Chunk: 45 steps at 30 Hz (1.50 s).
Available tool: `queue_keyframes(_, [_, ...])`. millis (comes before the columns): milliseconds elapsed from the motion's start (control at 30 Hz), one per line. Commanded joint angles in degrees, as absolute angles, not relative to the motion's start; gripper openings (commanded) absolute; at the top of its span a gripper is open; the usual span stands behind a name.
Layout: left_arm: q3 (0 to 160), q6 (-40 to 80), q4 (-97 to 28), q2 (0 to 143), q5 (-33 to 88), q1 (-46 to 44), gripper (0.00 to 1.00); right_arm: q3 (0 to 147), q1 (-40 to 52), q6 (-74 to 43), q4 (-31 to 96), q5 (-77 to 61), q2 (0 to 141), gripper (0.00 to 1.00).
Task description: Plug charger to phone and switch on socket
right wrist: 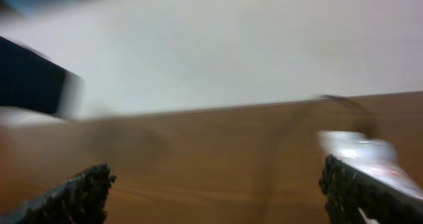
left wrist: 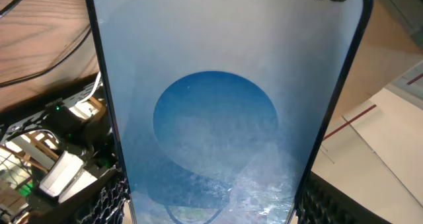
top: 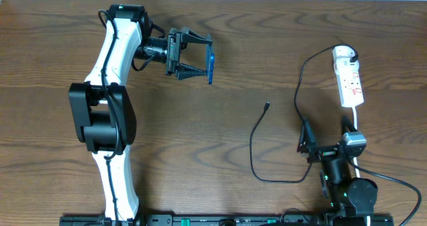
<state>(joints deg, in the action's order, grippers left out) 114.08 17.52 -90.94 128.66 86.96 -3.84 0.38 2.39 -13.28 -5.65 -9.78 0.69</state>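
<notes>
My left gripper (top: 200,58) is shut on the phone (top: 211,66) and holds it on edge above the table at the upper middle. In the left wrist view the phone's light blue screen (left wrist: 225,105) fills the frame between the fingers. The charger, a thin black cable (top: 253,156), lies on the table with its small plug tip (top: 267,106) free at the centre. The socket, a white power strip (top: 349,79), lies at the far right and shows blurred in the right wrist view (right wrist: 360,151). My right gripper (top: 327,136) is open and empty near the front right.
The strip's white cord (top: 355,123) runs down past the right arm. The black cable loops up towards the strip's round plug head (top: 343,53). The left arm's white links (top: 110,106) stretch along the table's left side.
</notes>
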Motion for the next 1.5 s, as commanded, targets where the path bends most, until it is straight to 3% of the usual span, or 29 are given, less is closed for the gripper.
queue_keyframes(0, [115.42,16.32,-91.24,125.78,90.13,-3.55,0.72,0.3,3.09,-29.98,-7.44,-21.93,0.38,0.99])
queue_keyframes(300, [115.42,16.29,-91.24,125.78,90.13,-3.55,0.72,3.66,3.09,-33.71,-19.97,-26.11,1.56,0.99])
queue_keyframes(600, [115.42,16.32,-91.24,125.78,90.15,-3.55,0.72,32.27,3.05,-18.22,6.46,-32.4,25.98,0.99])
queue_keyframes(700, [115.42,16.32,-91.24,125.78,90.13,-3.55,0.72,42.06,3.05,-13.65,10.28,-44.56,36.64,0.99])
queue_keyframes(800, [115.42,16.29,-91.24,125.78,90.13,-3.55,0.72,46.48,3.07,-15.88,9.26,-56.4,43.68,0.99])
queue_keyframes(967, [115.42,16.32,-91.24,125.78,90.13,-3.55,0.72,47.31,4.49,-30.57,-5.17,-62.24,52.01,0.99])
queue_keyframes(1167, [115.42,16.32,-91.24,125.78,90.13,-3.55,0.72,53.23,10.48,-36.49,-3.86,-59.35,60.16,0.99])
queue_keyframes(1267, [115.42,16.32,-91.24,125.78,90.13,-3.55,0.72,60.51,15.44,-31.35,7.79,-53.43,64.51,0.99])
queue_keyframes(1467, [115.42,16.32,-91.24,125.78,90.13,-3.55,0.72,80.07,29.41,-24.6,37.93,-14.96,73.52,0.99])
